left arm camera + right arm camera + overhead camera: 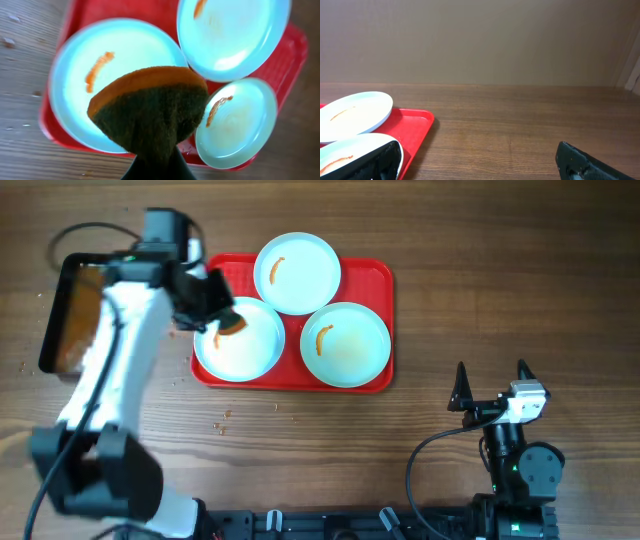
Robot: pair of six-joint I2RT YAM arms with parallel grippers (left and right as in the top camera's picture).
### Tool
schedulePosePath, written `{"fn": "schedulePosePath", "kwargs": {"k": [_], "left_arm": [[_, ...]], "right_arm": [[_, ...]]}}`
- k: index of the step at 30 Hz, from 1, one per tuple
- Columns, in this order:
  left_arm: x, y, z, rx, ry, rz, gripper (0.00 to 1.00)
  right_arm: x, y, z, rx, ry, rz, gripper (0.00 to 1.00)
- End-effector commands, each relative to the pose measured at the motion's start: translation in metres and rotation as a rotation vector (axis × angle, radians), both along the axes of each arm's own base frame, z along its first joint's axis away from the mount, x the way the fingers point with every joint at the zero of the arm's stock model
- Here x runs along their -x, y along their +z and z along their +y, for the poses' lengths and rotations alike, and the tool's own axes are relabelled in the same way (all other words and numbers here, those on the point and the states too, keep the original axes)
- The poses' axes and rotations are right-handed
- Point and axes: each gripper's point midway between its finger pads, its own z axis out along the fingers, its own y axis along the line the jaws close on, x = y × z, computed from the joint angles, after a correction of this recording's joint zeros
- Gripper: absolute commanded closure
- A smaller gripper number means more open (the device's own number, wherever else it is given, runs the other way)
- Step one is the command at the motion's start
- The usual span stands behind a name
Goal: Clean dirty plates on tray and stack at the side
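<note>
Three white plates lie on the red tray [375,280], each with an orange smear: a left one [245,345], a top one [298,270] and a right one [348,345]. My left gripper [215,305] is shut on a sponge [150,112] with an orange top and dark green scouring face, held above the left plate [100,80]. The left wrist view also shows the top plate [235,35], the right plate [240,125] and the tray [295,47]. My right gripper [492,385] is open and empty, held above the table right of the tray [415,125].
A black tray of brownish liquid [68,315] stands left of the red tray, partly under my left arm. Small crumbs [222,418] lie on the wooden table in front of the red tray. The right arm base [520,470] sits at the front right.
</note>
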Motion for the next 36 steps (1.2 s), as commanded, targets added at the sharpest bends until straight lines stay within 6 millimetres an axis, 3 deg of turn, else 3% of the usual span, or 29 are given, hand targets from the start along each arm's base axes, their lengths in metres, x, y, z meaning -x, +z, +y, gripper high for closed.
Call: {"fn": "schedulePosePath", "kwargs": {"k": [1, 4, 7, 10, 14, 18, 22, 23, 24, 27, 30, 33, 34, 36], "left_arm": [[-0.001, -0.040, -0.028, -0.023, -0.067, 0.093, 0.96], [-0.001, -0.068, -0.030, -0.055, -0.078, 0.154, 0.96], [-0.013, -0.077, -0.030, -0.051, -0.072, 0.133, 0.96], [-0.025, -0.079, -0.034, -0.044, -0.075, 0.082, 0.96], [-0.022, -0.095, -0.033, -0.045, -0.075, 0.078, 0.96], [-0.018, -0.107, -0.029, -0.066, -0.069, 0.084, 0.96], [-0.021, -0.113, -0.029, -0.062, -0.069, 0.060, 0.96], [-0.020, -0.114, -0.029, -0.063, -0.069, 0.066, 0.84], [-0.017, -0.114, -0.029, -0.065, -0.069, 0.076, 0.41], [-0.013, -0.115, -0.027, -0.068, -0.068, 0.093, 0.41], [-0.013, -0.102, -0.019, -0.067, -0.048, 0.093, 0.44], [-0.013, -0.056, 0.000, -0.058, 0.002, 0.042, 0.53], [-0.011, -0.039, 0.005, -0.055, 0.016, 0.017, 0.53], [-0.004, -0.009, 0.016, -0.051, 0.043, -0.038, 0.43]], "right_arm": [[0.001, 0.012, 0.009, -0.001, 0.053, -0.053, 0.00], [0.009, 0.031, 0.043, -0.131, 0.261, -0.109, 0.00], [0.022, 0.050, 0.068, -0.283, 0.437, -0.136, 0.00], [0.042, 0.075, 0.091, -0.242, 0.603, -0.226, 0.00], [0.059, 0.100, 0.104, -0.181, 0.703, -0.279, 0.00], [0.054, 0.115, 0.115, -0.105, 0.765, -0.196, 0.00], [0.040, 0.141, 0.135, -0.123, 0.963, -0.024, 0.00], [0.036, 0.146, 0.140, -0.139, 1.025, 0.019, 0.00], [0.033, 0.150, 0.144, -0.160, 1.081, 0.061, 0.00], [0.028, 0.151, 0.151, -0.199, 1.224, 0.138, 0.00], [0.025, 0.151, 0.154, -0.229, 1.294, 0.179, 0.00], [0.030, 0.159, 0.155, -0.214, 1.342, 0.164, 0.00], [0.033, 0.164, 0.155, -0.205, 1.360, 0.152, 0.00], [0.045, 0.174, 0.157, -0.166, 1.440, 0.130, 0.00]]}}
